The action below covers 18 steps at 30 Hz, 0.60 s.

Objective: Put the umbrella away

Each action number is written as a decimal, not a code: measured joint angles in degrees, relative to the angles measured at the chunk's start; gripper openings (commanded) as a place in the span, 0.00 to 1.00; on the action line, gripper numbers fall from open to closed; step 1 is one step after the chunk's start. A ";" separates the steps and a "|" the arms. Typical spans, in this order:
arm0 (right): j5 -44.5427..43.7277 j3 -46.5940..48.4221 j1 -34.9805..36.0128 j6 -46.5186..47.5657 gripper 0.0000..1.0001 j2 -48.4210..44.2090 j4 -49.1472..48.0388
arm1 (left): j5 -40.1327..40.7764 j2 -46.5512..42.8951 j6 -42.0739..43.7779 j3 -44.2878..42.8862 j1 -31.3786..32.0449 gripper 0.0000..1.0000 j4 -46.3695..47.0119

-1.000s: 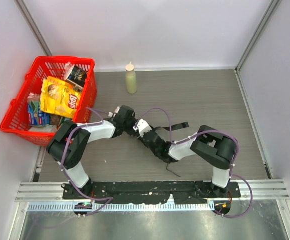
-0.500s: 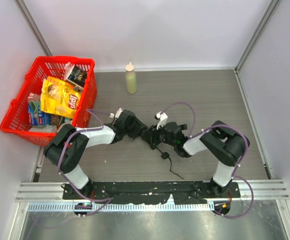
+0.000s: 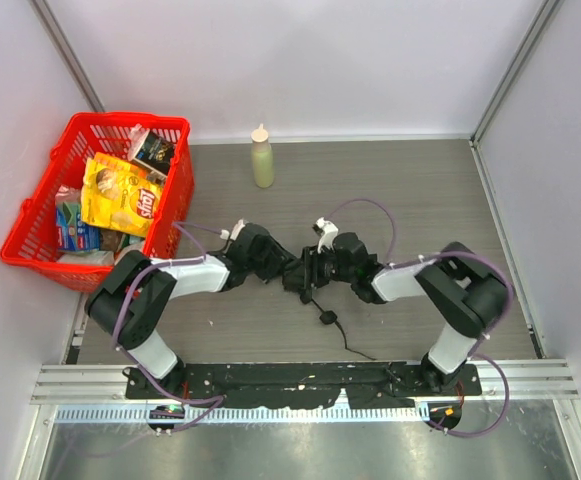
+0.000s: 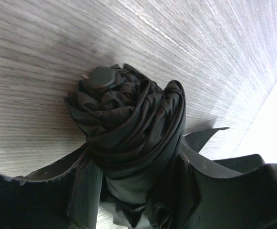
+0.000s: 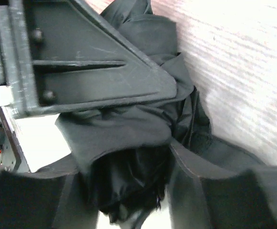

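Note:
The umbrella [image 3: 298, 276] is a folded black fabric bundle lying on the grey table between both grippers. Its small handle [image 3: 328, 318] and thin strap trail toward the near edge. My left gripper [image 3: 275, 265] meets it from the left. In the left wrist view the twisted umbrella fabric [image 4: 128, 119], with a round cap [image 4: 98, 78] at its tip, fills my left gripper [image 4: 133, 191], both fingers pressing it. My right gripper [image 3: 322, 268] comes from the right. Its wrist view shows umbrella cloth [image 5: 124, 133] packed inside my right gripper [image 5: 133, 191], with the left gripper's finger [image 5: 90, 71] just above.
A red basket [image 3: 180, 190] holding snack packs stands at the back left. A pale squeeze bottle [image 3: 261, 157] stands upright at the back wall. White walls close in the table on three sides. The arm bases sit along the near rail.
The right arm has swung out to the right and its gripper now meets the umbrella from the right side. The left gripper stayed about where it was. The handle and strap stayed near the same place.

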<state>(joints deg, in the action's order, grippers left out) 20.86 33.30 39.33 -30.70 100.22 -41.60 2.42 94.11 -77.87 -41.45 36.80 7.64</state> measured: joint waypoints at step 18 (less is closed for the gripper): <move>-24.28 17.18 11.02 24.79 0.74 -14.21 34.95 | -2.51 1.03 -1.09 -2.69 -0.04 0.00 -5.27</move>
<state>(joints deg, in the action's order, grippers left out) -3.42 50.48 50.35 -5.91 86.02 -6.66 -0.10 95.13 -78.96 -44.14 36.75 2.37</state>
